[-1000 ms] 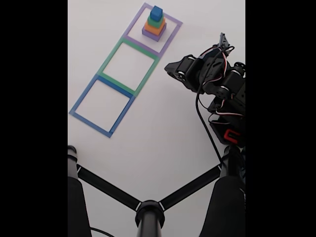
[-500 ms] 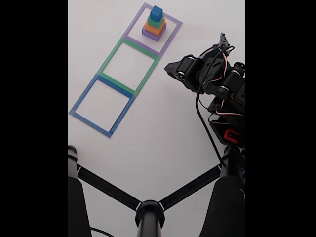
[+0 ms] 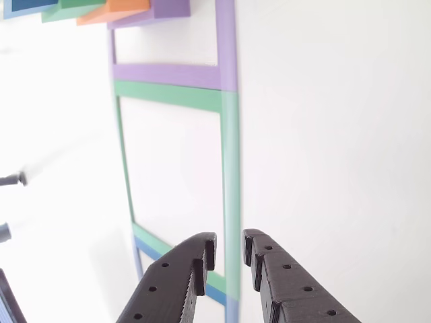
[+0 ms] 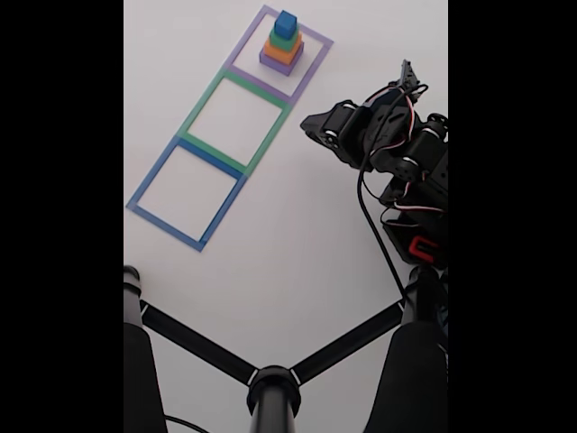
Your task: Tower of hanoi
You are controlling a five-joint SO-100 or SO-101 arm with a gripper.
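Note:
The tower of hanoi stands stacked inside the purple taped square at the top of the fixed view: purple block at the base, then orange, green and a small blue cube on top. In the other view its blocks run along the top left edge: blue, green, orange, purple. My gripper hangs beside the green taped outline, far from the stack. Its black fingers stand a narrow gap apart with nothing between them. In the fixed view the arm is folded at the right, well clear of the tower.
Three taped outlines lie in a row on the white table: purple, green, blue. A black stand with spread legs fills the bottom of the fixed view. A cable loops beside the arm's base.

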